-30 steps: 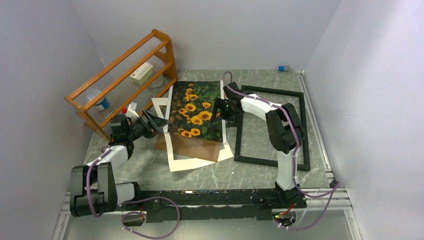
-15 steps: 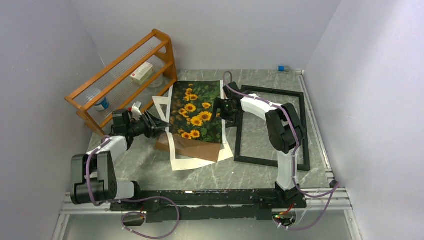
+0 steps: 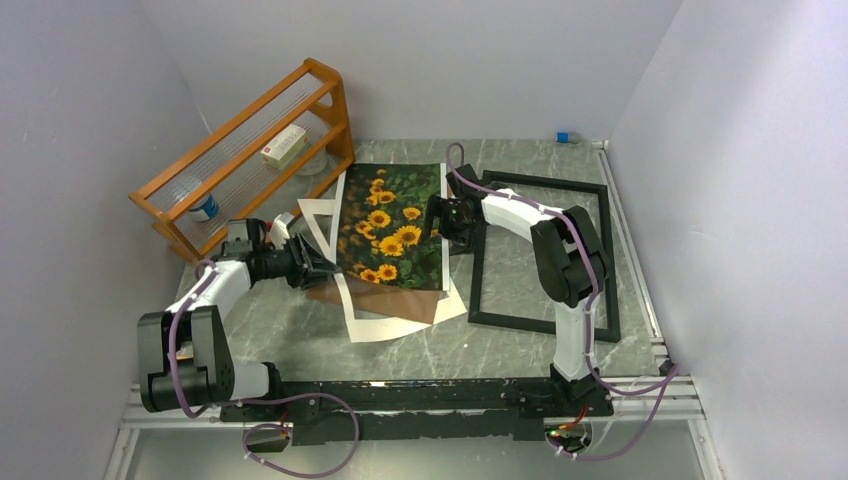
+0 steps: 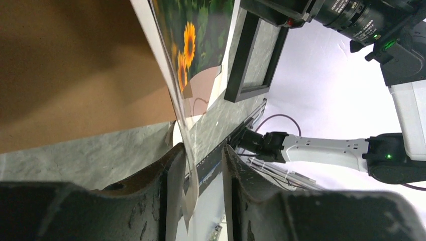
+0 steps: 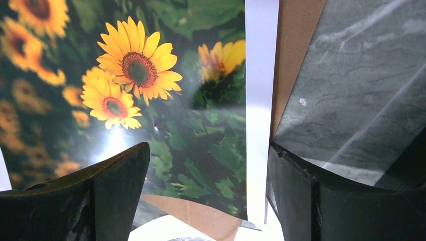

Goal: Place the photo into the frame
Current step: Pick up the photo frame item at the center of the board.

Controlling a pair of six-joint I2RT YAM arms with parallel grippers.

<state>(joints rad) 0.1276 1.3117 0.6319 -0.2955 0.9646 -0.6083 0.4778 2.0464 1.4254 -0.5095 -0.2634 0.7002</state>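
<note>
Your left hand [image 3: 318, 268] is at the photo's [image 3: 392, 225] left long edge. Its fingers [image 4: 168, 170] are narrowed but not closed. In the left wrist view the thin edge of the sheet runs down between them and lies against one finger, with a gap to the other, so you cannot count it as pinched. That edge looks raised off the brown board [image 3: 385, 297] beneath it.

Your right hand [image 3: 437, 218] hangs wide over the photo's right long edge and holds nothing. Between its fingers you see the sunflowers, then the photo's white border, then board, then bare desk [image 3: 420, 355].

The photo lies picture side up between your two hands. Its long axis runs away from the arm bases, and its near end leans a little toward the right hand. It rests on the board and the mat, not in the frame [image 3: 540, 326].

The frame lies flat just to the outside of your right hand, its left bar close beside the mat's right edge. Only desk shows inside it. An orange rack [image 3: 240, 150] stands behind and outside your left hand, close to the wall. Bare desk lies between the mat's near edge and the bases.
</note>
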